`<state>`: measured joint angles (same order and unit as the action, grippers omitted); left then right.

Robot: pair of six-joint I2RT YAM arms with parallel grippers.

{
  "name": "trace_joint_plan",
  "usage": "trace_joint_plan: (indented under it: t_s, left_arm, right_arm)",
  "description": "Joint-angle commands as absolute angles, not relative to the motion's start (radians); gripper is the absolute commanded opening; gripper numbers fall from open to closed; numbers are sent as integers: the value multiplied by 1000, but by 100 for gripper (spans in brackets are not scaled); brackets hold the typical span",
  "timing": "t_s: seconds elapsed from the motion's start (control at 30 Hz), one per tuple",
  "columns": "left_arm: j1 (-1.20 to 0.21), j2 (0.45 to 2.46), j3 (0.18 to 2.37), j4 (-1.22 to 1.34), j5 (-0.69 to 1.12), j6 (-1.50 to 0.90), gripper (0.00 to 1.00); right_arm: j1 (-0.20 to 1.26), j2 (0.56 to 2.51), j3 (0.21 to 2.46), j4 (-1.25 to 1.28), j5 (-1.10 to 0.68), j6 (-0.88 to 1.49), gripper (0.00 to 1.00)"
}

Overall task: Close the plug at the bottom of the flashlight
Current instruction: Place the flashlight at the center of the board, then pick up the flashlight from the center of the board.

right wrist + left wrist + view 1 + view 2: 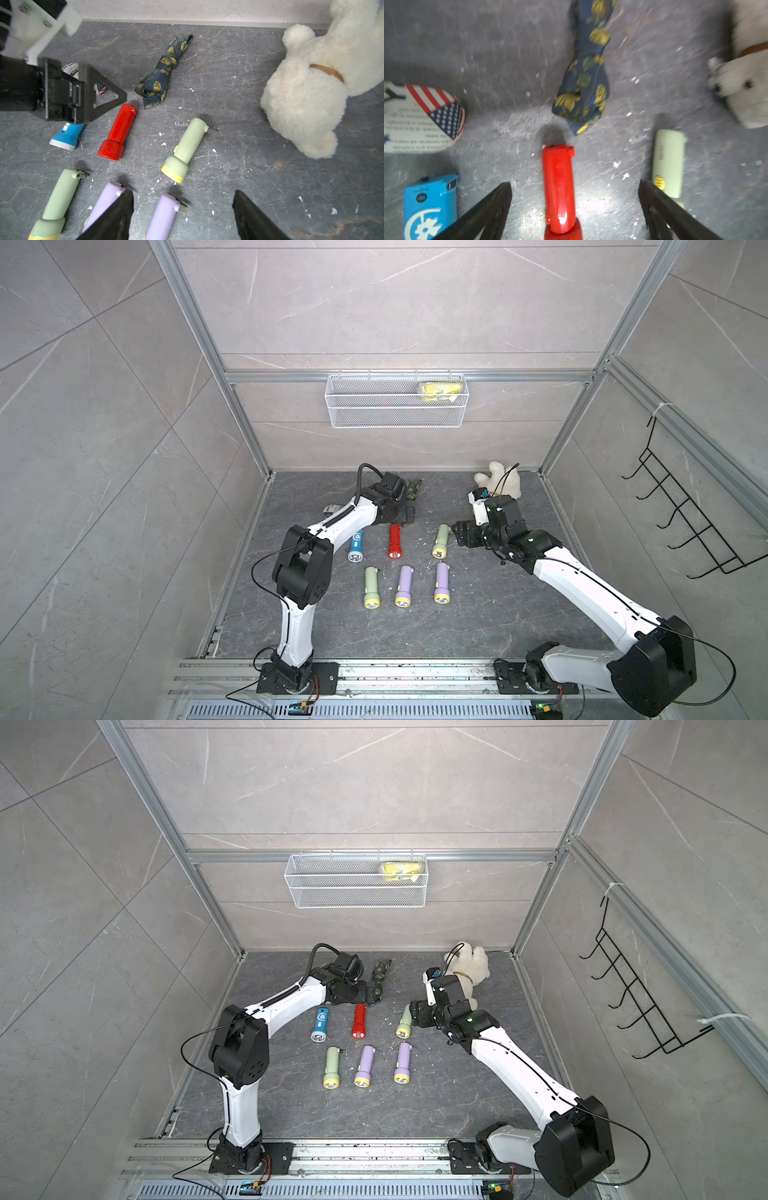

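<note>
On dark marbled floor (478,614), red flashlight (395,541), grey walls (395,302)

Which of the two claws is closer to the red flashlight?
Left. The left gripper hangs open over the red flashlight's tail end; the right gripper is off beside the pale green flashlight, farther away.

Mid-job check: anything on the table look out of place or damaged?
White flecks litter the table, like chipped debris. Plugs stick out of the far green flashlight, the near green flashlight and one purple flashlight; the red flashlight looks closed.
</note>
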<state>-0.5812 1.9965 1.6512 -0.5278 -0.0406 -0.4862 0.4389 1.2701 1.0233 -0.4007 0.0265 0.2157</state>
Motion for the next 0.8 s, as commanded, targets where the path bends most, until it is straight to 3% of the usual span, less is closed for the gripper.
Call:
trace_joint_plan:
  t_s: [0.0,0.53,0.7,0.77]
  left_arm:
    - [-595,1982,1685,-486,6,-469,100]
    - [-799,2233,2030,-685,-26,-440,89]
    - [-828,2302,2061,-739,-5,-453,83]
    - [-833,2319,2064,-752,-7,-452,79]
  right_arm:
    - [436,1251,1002,-409,66,219,79]
    - [268,1097,811,-373,115,353,86]
    - [232,1084,794,-363,110,379,100]
    - [220,1092,792,-355,86,387,100]
